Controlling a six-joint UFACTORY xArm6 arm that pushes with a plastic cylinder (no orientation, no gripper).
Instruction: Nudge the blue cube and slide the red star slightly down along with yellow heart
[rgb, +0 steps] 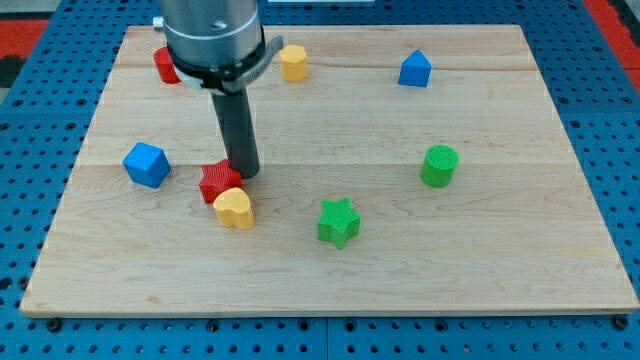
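My tip (245, 172) hangs beside the red star (219, 181), the yellow heart (234, 208) just below it, left of the worktop (520, 270) centre. No gripper exists here. The blue cube (146, 165) waits near the left edge; next I push down gently.

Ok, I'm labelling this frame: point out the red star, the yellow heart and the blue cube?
red star block (217, 181), camera view: its top face.
yellow heart block (233, 206), camera view: its top face.
blue cube block (146, 164), camera view: its front face.
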